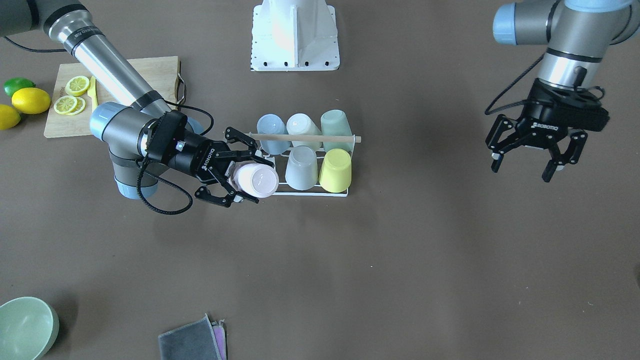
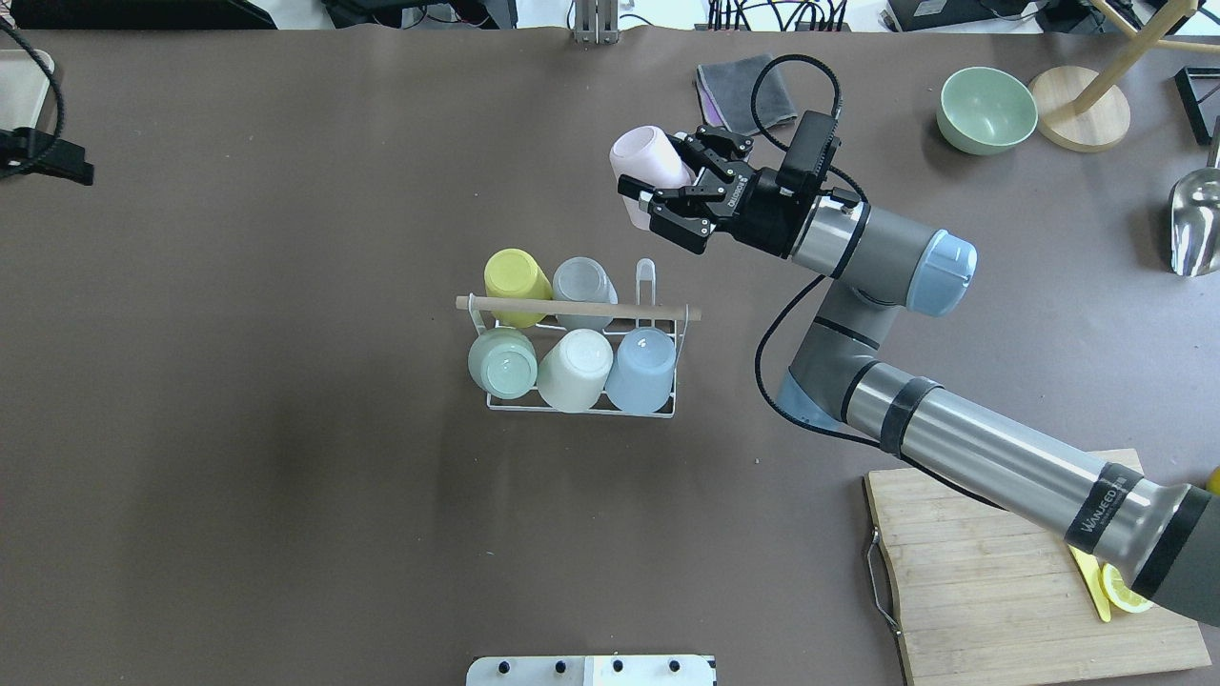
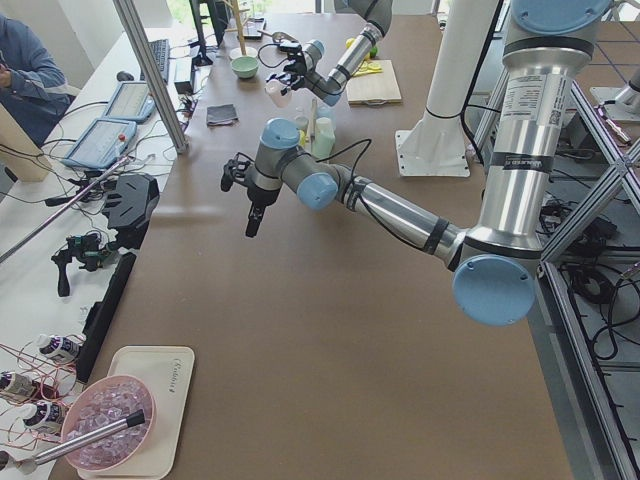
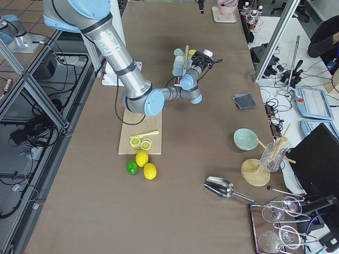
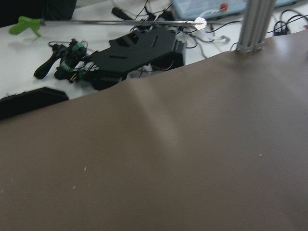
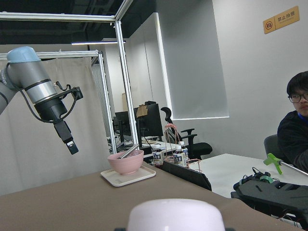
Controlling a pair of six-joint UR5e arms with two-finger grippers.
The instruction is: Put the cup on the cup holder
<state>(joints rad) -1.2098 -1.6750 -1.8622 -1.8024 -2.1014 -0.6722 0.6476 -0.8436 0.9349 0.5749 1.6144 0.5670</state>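
The cup holder [image 1: 305,136] is a white wire rack with a wooden rod across its top, standing mid-table; it also shows in the overhead view [image 2: 577,307]. Blue, white, green, grey and yellow cups sit upside down on it. One prong [image 2: 645,281] at its end is bare. My right gripper [image 1: 247,181] is shut on a pale pink cup [image 1: 257,181], held on its side in the air by that end of the rack; the overhead view shows the gripper [image 2: 660,176] and the cup [image 2: 648,160]. My left gripper [image 1: 522,170] is open and empty, far to the side.
A wooden cutting board [image 1: 150,70] with lemon slices lies behind my right arm, with lemons [image 1: 31,100] and a lime beside it. A green bowl [image 1: 25,327] and a grey cloth [image 1: 192,340] lie at the operators' edge. The white robot base [image 1: 295,35] stands behind the rack.
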